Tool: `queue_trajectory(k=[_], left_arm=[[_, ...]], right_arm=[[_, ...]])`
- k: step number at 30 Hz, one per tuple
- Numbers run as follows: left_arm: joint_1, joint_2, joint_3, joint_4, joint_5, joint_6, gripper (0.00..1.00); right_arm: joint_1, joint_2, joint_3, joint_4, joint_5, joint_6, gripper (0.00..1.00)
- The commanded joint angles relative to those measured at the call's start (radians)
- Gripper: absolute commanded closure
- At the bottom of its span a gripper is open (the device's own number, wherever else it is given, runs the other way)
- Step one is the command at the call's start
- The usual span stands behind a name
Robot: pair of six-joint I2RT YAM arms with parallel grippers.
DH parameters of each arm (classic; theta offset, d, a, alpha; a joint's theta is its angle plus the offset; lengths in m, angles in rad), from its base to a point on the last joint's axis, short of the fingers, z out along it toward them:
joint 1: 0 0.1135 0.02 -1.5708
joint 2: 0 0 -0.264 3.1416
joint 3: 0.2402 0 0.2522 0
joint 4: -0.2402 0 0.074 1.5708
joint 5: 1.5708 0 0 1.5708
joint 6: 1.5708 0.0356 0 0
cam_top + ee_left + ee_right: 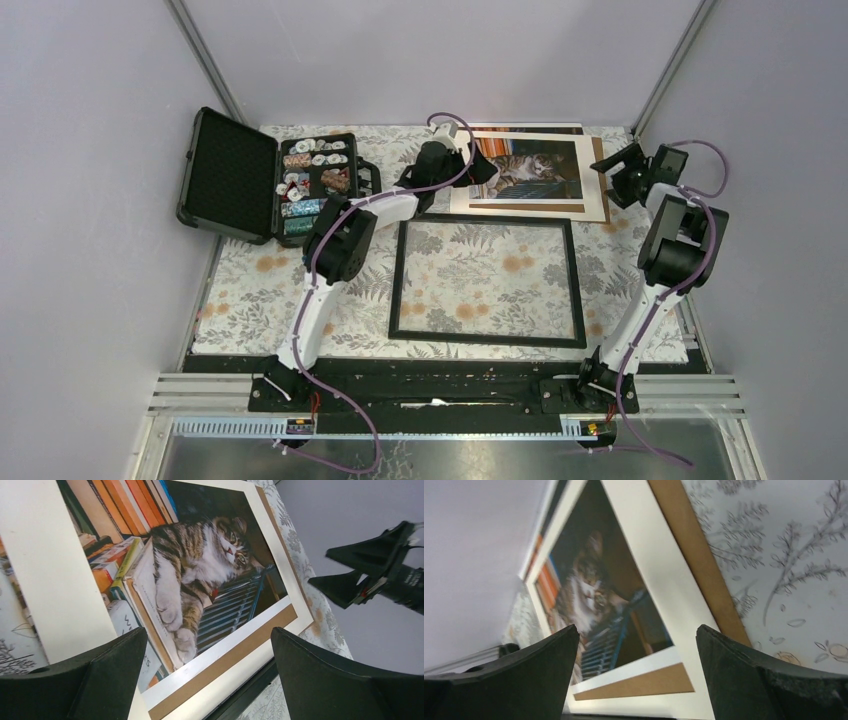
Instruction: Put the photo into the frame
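The photo (535,168), a tabby cat on stacked books, lies at the back of the table under a cream mat (520,205) and on top of a brown board (601,175). The frame (487,335), thin black moulding, lies flat in front of it, with the tablecloth showing through. My left gripper (478,168) is open and empty, low over the photo's left edge. The photo fills the left wrist view (200,570). My right gripper (618,178) is open and empty just off the stack's right edge. Its wrist view shows the photo (594,600) between the jaws.
An open black case (235,175) with poker chips stands at the back left, close to the left arm's elbow. Grey walls close in the back and sides. The floral cloth (280,290) covers the table around the frame.
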Motion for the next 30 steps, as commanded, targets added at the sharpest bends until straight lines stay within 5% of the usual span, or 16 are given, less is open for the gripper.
queue_trajectory(k=[1, 7, 19, 30], left_arm=[[0.007, 0.045, 0.066, 0.066, 0.067, -0.067, 0.01], [0.020, 0.085, 0.063, 0.022, 0.031, -0.158, 0.01], [0.049, 0.158, 0.025, 0.042, 0.087, -0.374, 0.04], [0.055, 0.170, 0.013, 0.052, 0.108, -0.421, 0.04]], right_arm=[[0.015, 0.001, 0.069, -0.146, 0.022, -0.108, 0.06], [0.015, 0.010, 0.092, -0.306, 0.138, -0.195, 0.06], [0.015, 0.044, 0.087, -0.329, 0.111, -0.212, 0.10], [0.028, 0.110, 0.128, -0.329, 0.018, -0.197, 0.10]])
